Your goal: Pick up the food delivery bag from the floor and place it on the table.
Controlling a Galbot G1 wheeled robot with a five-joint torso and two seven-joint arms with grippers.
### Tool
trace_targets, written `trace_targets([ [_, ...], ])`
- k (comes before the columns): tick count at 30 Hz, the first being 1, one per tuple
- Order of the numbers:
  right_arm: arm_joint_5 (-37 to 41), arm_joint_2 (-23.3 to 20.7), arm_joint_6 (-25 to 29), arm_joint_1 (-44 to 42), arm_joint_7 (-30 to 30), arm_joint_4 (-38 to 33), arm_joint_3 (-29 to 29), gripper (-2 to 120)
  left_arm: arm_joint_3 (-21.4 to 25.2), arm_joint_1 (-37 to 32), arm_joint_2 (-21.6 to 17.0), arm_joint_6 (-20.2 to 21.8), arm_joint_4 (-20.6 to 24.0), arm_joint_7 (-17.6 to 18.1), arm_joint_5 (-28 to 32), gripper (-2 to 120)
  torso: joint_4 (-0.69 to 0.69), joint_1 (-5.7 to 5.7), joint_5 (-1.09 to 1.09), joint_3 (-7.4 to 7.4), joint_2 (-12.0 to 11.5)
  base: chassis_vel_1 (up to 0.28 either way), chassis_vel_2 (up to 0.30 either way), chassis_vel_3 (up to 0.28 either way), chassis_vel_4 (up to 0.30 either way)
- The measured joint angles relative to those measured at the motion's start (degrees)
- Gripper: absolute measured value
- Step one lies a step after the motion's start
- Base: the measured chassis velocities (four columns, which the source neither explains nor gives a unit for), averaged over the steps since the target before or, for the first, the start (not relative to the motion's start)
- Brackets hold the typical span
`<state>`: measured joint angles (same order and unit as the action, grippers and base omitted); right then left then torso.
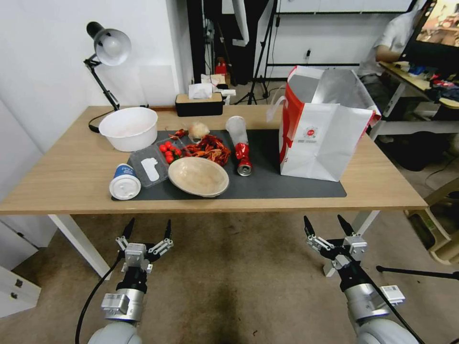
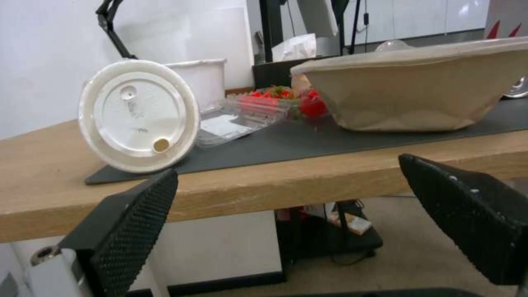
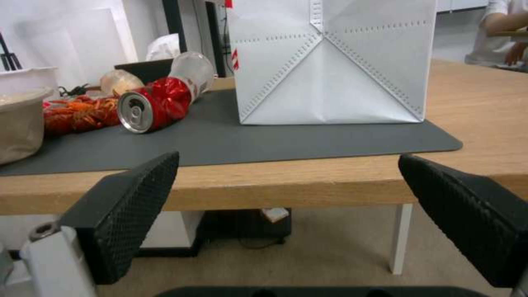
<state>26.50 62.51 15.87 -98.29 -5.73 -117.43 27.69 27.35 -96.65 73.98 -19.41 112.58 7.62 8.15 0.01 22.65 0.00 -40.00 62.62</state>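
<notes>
The food delivery bag (image 1: 325,129), white with a red side and foil lining, stands upright on the right part of the dark mat (image 1: 267,184) on the light-wood table (image 1: 57,181); its white face (image 3: 330,66) fills the far side of the right wrist view. Both grippers hang below the table's front edge, over the carpeted floor (image 1: 229,277). My left gripper (image 1: 147,231) is open and holds nothing. My right gripper (image 1: 325,224) is open too, in front of the bag, apart from it.
On the mat lie a tipped cup with white lid (image 1: 124,181), a clear tray of tomatoes (image 1: 160,155), a paper bowl (image 1: 198,176), crayfish (image 1: 208,148) and a crushed red can (image 1: 244,160). A white tub (image 1: 128,128), desk lamp (image 1: 107,52) and tissue box (image 1: 199,102) stand behind.
</notes>
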Motion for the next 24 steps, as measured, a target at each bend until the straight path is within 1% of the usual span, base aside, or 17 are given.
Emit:
trace_targets([
  [24,0.11,-0.05,-0.08,0.02,-0.07,-0.03,0.05,100,-0.01,0.0,-0.01,0.06,0.01,0.1,0.04,100,0.0,0.0,0.0,0.0,0.0,0.0,0.0,0.0,0.0],
])
